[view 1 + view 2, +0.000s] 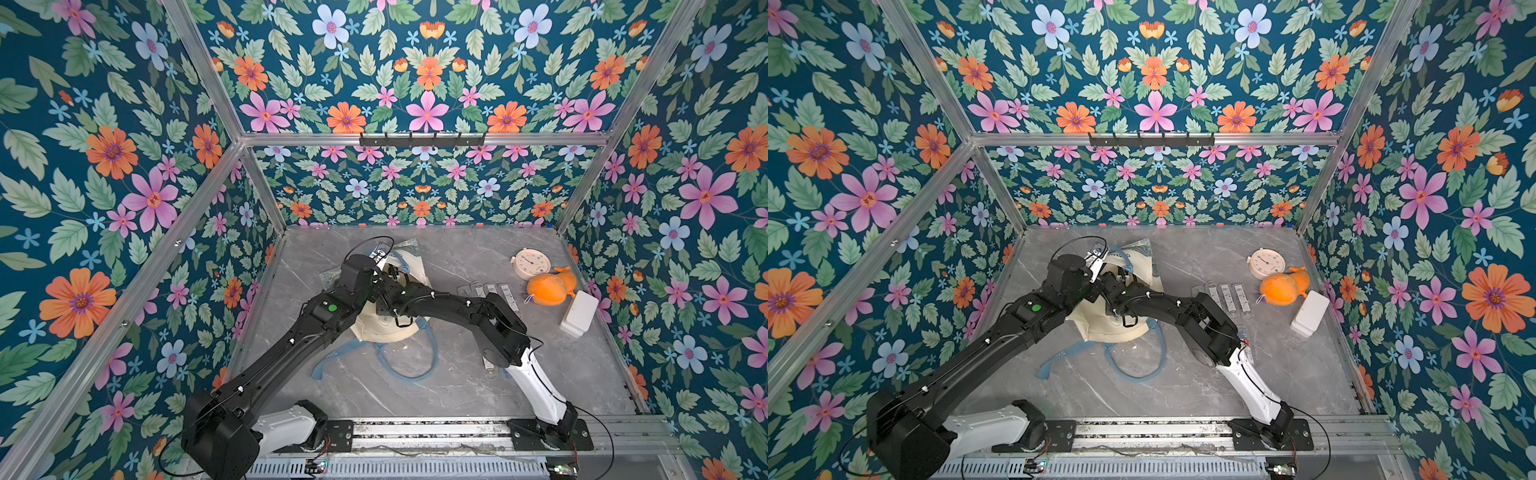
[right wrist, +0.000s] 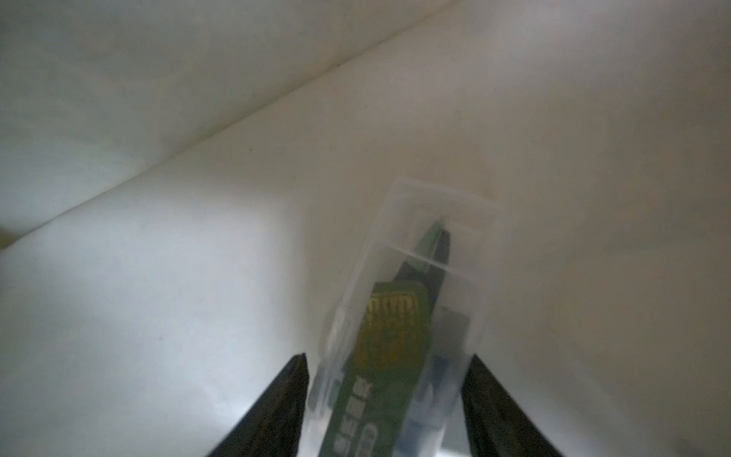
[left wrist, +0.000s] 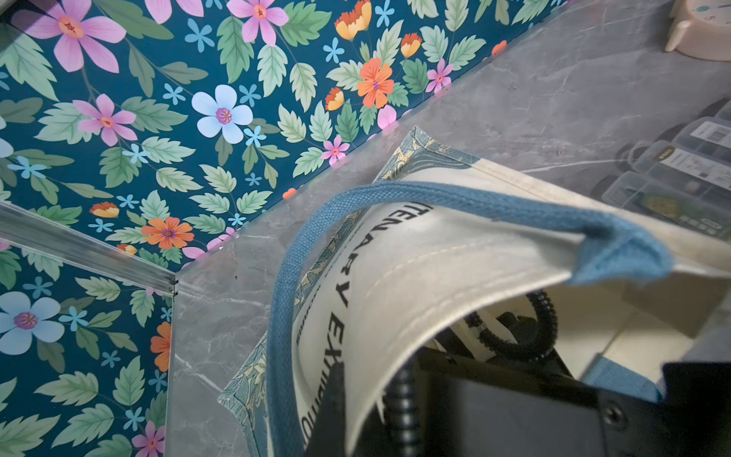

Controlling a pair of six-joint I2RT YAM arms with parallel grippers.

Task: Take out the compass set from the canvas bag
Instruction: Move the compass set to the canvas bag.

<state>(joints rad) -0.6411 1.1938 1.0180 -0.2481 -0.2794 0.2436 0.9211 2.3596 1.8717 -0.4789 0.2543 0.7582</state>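
**Task object.** The canvas bag [image 1: 388, 330] [image 1: 1100, 328] lies on the grey tabletop [image 1: 457, 374], left of centre. Its leaf-patterned band points to the far side. Its blue strap handles [image 1: 415, 365] trail on the near side. The compass set [image 2: 395, 336], a clear plastic case with a green label, is inside the bag and rests on the cream lining.

**Left arm.** The left arm [image 1: 291, 345] rises from the near-left base and reaches far and right. Its wrist is bent over the bag's far part. The left gripper [image 1: 380, 259] [image 1: 1096, 259] has its fingers fully closed. It holds the bag's upper lip raised. In the left wrist view this lip [image 3: 415, 277] arches clear of the tabletop, with one strap [image 3: 285, 296] looping over it. The exact contact point is hidden.

**Right arm.** The right arm [image 1: 457, 303] rises from the near-right base, folds at the elbow and runs left. Its forearm lies low across the bag, and its wrist is inside the raised mouth. The right gripper [image 2: 386, 356] has its fingers [image 2: 292, 380] partly apart, one on each side of the case. One finger is against the case wall. A thin gap shows at the other.

**Other items.** On the right stand a row of clear cases [image 1: 494, 291], a round clock [image 1: 532, 262], an orange plush toy [image 1: 548, 286] and a white box [image 1: 579, 311]. The clear cases lie close to the bag; the others are well apart from it.
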